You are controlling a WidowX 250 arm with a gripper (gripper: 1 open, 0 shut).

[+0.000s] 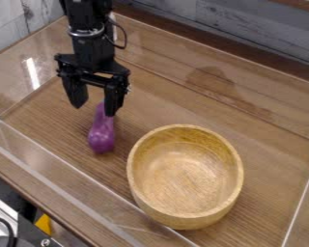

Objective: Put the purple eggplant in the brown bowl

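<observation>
- Hovering over a wooden table point(235, 92), the black gripper point(94, 95) points straight down with its fingers spread wide and nothing between them; the purple eggplant point(101, 131) lies just below, not yet held.
- Lying on the tabletop just beside the brown bowl point(185, 177), to its left as the camera sees it, the eggplant sits apart from the bowl's thick rim, and the bowl itself holds nothing.
- Running from near the gripper down toward the front edge of the table, the eggplant's long axis tilts only slightly off a line straight toward the camera. The narrow end points up toward the gripper; the fat, rounded end faces the viewer. Whether the narrow end carries the stem cannot be made out at this size.
- Judging from the fingers' spacing, the two jaws stand roughly across that long axis, which suits a pinch on the eggplant's narrow width rather than along its length.
- Doing the grasp well probably means shifting a little toward the thicker middle before closing, since the gripper looks centred over the thin upper end, where a glossy, tapering surface could squirt free.
- Lifting clear of the rim before carrying across to the bowl would be the safe follow-up.
</observation>
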